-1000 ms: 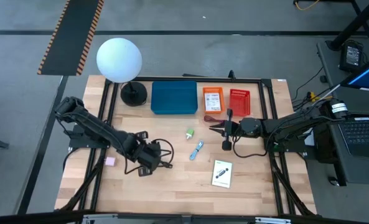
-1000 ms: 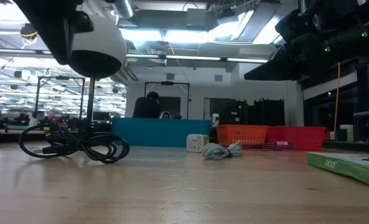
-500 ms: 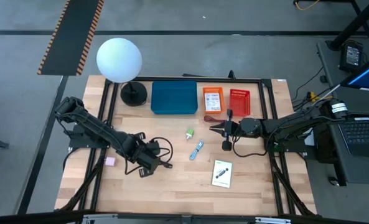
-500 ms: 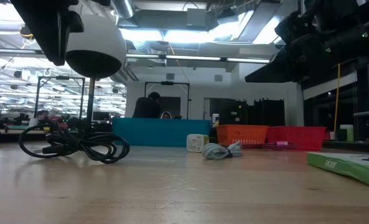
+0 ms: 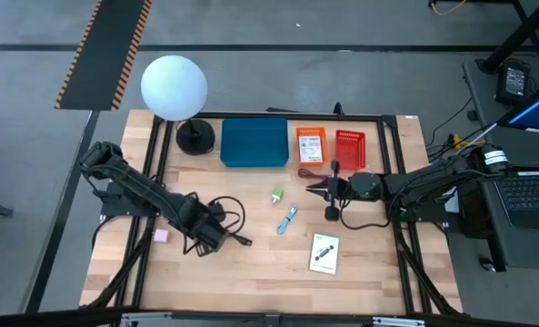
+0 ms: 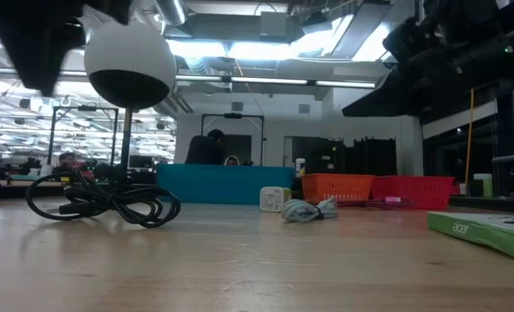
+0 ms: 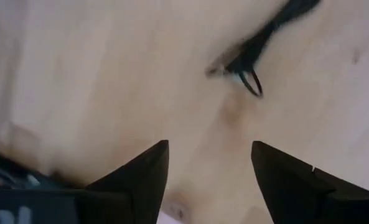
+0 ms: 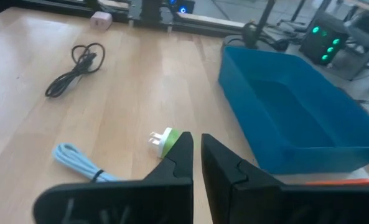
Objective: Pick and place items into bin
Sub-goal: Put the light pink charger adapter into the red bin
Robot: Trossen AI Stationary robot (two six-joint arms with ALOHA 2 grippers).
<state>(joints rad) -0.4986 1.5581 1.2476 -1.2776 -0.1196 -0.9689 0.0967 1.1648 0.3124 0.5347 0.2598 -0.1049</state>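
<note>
Left gripper (image 5: 207, 239) spread wide, empty, over the black cable (image 5: 225, 214), far from the blue bin (image 5: 254, 143).
A loose coil may slip or snag; right gripper (image 5: 313, 188) waits nearly closed.

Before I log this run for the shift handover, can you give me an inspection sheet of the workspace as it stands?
Surface: wooden table, flat, no spills seen.
Job's things: blue bin holds nothing visible; green lump, blue-white bundled cable, printed card, pink block all lie loose on the wood.
Clutter: white globe lamp; orange basket and red basket beside the bin.
Hands: left hand open, empty, well above the black cable; right hand shut, empty, near the baskets.
Cables: black cable coiled on the table, untouched; red cord by the orange basket.
Surroundings: laptop off the right edge; a person far behind.
</note>
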